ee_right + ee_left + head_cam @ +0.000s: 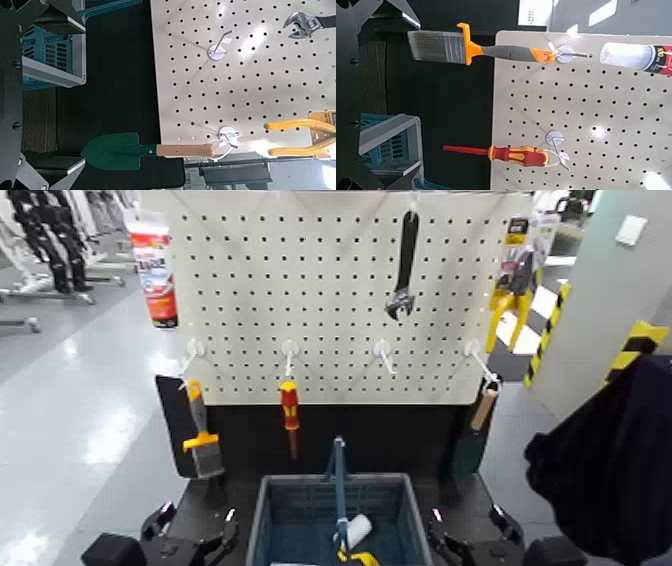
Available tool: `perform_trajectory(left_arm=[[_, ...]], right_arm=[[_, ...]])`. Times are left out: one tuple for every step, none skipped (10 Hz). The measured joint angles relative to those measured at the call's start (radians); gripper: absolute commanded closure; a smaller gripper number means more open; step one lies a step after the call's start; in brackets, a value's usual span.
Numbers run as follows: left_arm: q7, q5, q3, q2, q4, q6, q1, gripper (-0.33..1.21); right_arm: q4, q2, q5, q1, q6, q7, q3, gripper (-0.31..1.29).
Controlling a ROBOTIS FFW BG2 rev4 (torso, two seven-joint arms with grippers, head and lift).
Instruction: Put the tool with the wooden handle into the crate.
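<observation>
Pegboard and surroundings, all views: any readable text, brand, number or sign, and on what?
No text I can quote with certainty.
Red-and-white container: printed label, too small to read.
Card behind the yellow-handled pliers: print too small.

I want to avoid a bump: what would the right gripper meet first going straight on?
Probably the dark panel: the right gripper seems aimed between crate and trowel, though depth is unclear.

Trowel [127, 150]: handle of smooth, matt wood, blade of green-coated metal; crate [405, 515]: matt plastic; wrench [307, 25]: glossy metal jaws; screwdriver [517, 156]: smooth plastic handle; brush [439, 46]: rough bristles.
</observation>
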Motion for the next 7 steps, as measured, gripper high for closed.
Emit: perform_trajectory(left_arm=[[0.001,-0.001,0.0,-0.001,0.0,0.005,-0.001,0.1],[0.0,0.0,0.0,-0.001,0.0,0.011,-0.002,0.1],[-0.002,0.001,-0.001,-0.001,0.0,0.016,-0.003,0.1],[-0.004,0.002,-0.001,0.0,0.0,0.021,-0.006,0.1],[-0.007,0.004,0.0,0.0,0.0,0.026,-0.008,0.1],[-0.014,0.007,0.0,0.001,0.0,0.032,-0.01,0.1],[-0.018,0.009,0.0,0.002,0.002,0.037,-0.013,0.1]], right_arm=[[0.0,-0.001,-0.001,0.0,0.0,0.0,-0.001,0.14],[0.0,-0.001,-0.002,0.0,0.0,0.0,-0.001,0.14],[0.001,-0.002,-0.002,0.0,0.0,0.0,-0.001,0.14],[0.002,-0.002,-0.003,0.0,0.0,0.0,-0.001,0.14],[0.002,-0.002,-0.006,0.001,0.002,0.006,-0.004,0.14],[0.002,-0.002,-0.008,0.001,0.009,0.033,-0.017,0.14],[-0.003,0.004,-0.008,0.0,0.019,0.071,-0.042,0.14]])
